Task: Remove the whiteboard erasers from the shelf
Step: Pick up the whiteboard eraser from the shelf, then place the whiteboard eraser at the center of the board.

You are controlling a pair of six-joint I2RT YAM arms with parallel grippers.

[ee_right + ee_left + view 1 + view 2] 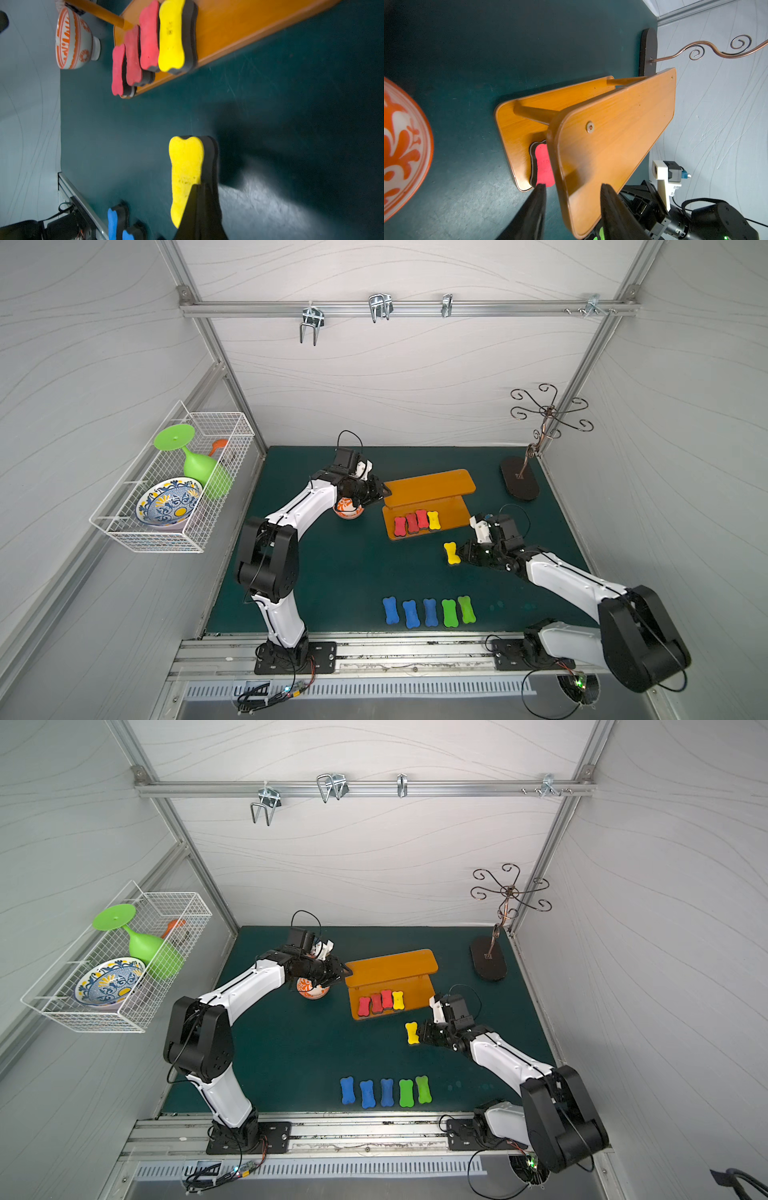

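An orange two-tier shelf (428, 485) is standing on the counter (332, 572), with three red erasers (411, 523) and a yellow eraser (433, 520) lying on its lower board. At its 9 o'clock end the left fingers (537, 207) are parted around the top board. At 5 o'clock the right fingers (199, 207) are pinching a second yellow eraser (451, 552). At 6 o'clock three blue erasers (409, 614) and two green erasers (450, 612) are lying in a row.
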